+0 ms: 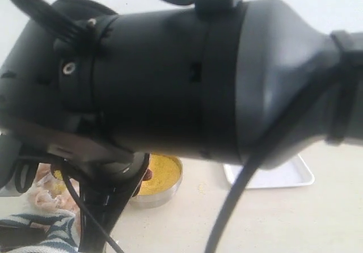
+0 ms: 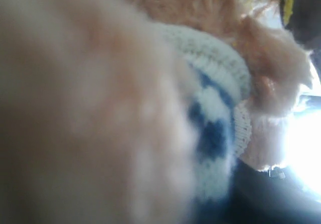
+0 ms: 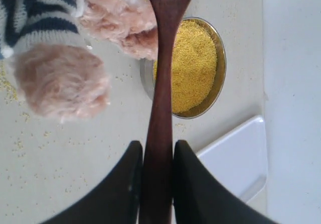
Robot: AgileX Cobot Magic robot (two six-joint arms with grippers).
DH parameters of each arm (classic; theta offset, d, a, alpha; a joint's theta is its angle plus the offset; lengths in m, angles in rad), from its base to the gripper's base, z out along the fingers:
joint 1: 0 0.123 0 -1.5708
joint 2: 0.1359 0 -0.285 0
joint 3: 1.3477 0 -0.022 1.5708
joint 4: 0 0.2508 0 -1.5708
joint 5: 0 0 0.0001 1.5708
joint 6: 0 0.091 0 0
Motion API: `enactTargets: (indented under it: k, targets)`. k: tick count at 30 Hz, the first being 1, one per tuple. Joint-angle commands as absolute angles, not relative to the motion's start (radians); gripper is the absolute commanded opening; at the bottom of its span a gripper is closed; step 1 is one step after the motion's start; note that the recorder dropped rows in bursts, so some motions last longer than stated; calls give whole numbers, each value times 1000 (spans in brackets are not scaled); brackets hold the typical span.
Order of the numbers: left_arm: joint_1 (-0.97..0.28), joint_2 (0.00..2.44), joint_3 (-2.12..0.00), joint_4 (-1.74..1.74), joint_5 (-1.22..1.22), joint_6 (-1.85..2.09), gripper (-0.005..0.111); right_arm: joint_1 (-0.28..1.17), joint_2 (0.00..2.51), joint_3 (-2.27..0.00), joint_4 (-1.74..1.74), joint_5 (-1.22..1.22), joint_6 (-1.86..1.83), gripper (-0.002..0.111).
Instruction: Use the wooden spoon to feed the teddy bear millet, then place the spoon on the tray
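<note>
My right gripper (image 3: 158,146) is shut on the handle of the dark wooden spoon (image 3: 163,73). The spoon reaches past the rim of the steel bowl (image 3: 221,68) of yellow millet (image 3: 193,66), and its head is cut off at the picture's edge beside the teddy bear's fur. The teddy bear (image 3: 60,78), in its striped shirt, lies beside the bowl. Blurred bear fur and shirt (image 2: 215,113) fill the left wrist view and hide the left gripper's fingers. The white tray (image 3: 233,161) lies beyond the bowl. A black arm (image 1: 181,77) blocks most of the exterior view.
Loose millet grains (image 3: 20,143) are scattered on the pale table near the bear. Under the arm in the exterior view I see the bowl (image 1: 161,176), the tray (image 1: 283,176) to its right and the bear's sleeve (image 1: 51,233) at lower left.
</note>
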State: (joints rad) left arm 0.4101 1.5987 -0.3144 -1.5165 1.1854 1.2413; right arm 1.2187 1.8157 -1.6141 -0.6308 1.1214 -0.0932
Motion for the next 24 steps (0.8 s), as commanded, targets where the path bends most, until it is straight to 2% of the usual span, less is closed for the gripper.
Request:
enactTargets:
  k: [1, 24]
  targets:
    - [409, 1599, -315, -1525, 1221, 1249, 4, 1243, 1815, -1618, -680, 1111, -83, 0]
    - [409, 1599, -315, -1528, 1221, 1249, 4, 1319, 1848, -1618, -880, 1207, -87, 0]
